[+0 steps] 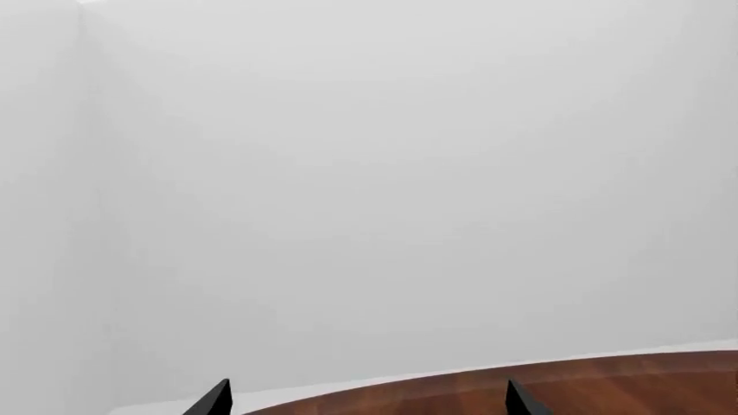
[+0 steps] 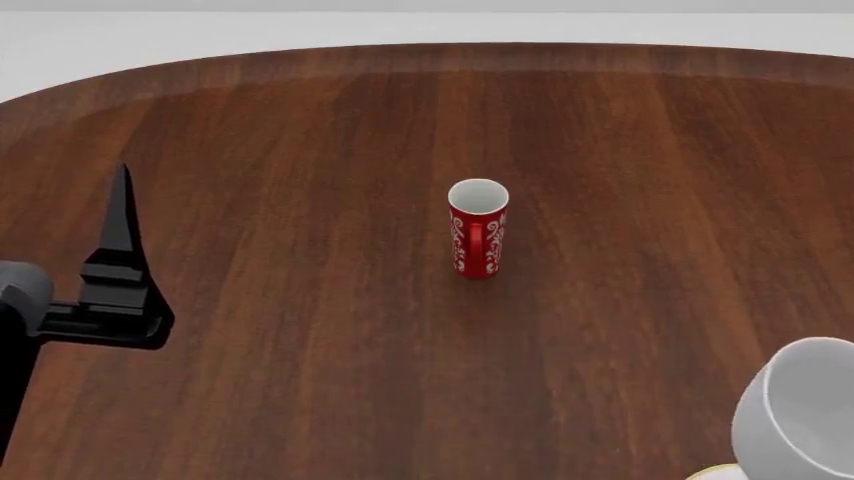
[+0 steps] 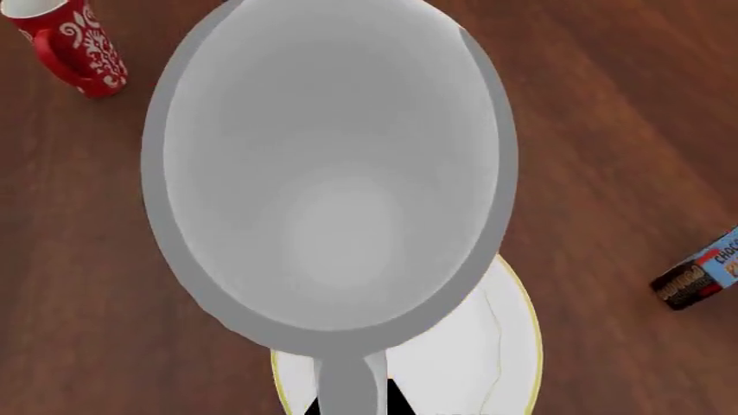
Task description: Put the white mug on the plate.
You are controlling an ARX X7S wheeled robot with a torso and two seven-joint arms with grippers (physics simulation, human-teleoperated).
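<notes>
The white mug (image 3: 334,173) fills the right wrist view, seen from above into its open mouth. Its handle runs down between the dark fingers (image 3: 400,401) of my right gripper (image 3: 346,403), which is shut on it. The plate (image 3: 496,354), white with a tan-gold rim, lies directly beneath the mug; I cannot tell whether they touch. In the head view the mug (image 2: 801,420) is at the bottom right corner, with a sliver of plate rim (image 2: 714,472) below it. My left gripper (image 2: 120,250) is open and empty over the table's left side, its fingertips (image 1: 213,399) spread apart.
A slim red mug (image 2: 478,228) with white swirls stands upright mid-table, also in the right wrist view (image 3: 75,43). A small chocolate bar (image 3: 701,272) lies on the brown wooden table (image 2: 294,150) beside the plate. The table's rounded far edge meets a pale wall.
</notes>
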